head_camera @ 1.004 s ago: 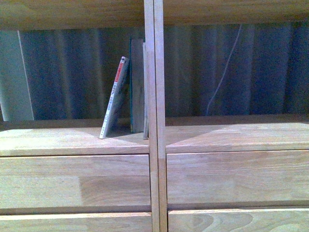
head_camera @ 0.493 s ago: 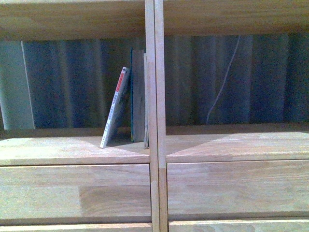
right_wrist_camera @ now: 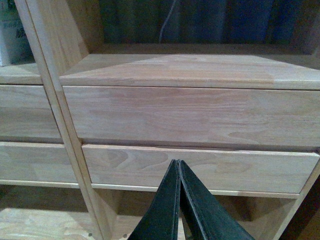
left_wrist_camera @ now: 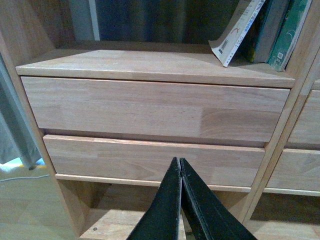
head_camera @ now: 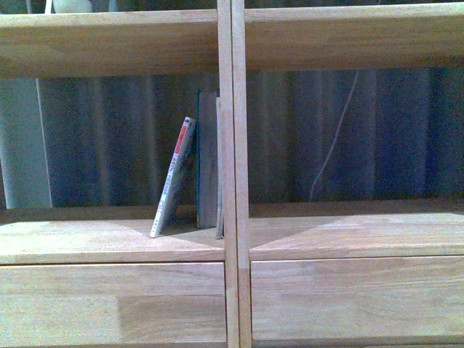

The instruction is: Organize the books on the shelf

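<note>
In the front view the thin paperback (head_camera: 174, 177) stands in the shelf (head_camera: 116, 243) compartment left of the central divider (head_camera: 233, 181), tilted so its top leans right against the upright teal books (head_camera: 207, 163), which stand flush against that divider. The left hand (left_wrist_camera: 180, 167) is closed with nothing between its fingers and points at the drawers (left_wrist_camera: 150, 107) below the books. The right hand (right_wrist_camera: 178, 169) is likewise closed and empty, facing the drawers on the right side of the divider.
</note>
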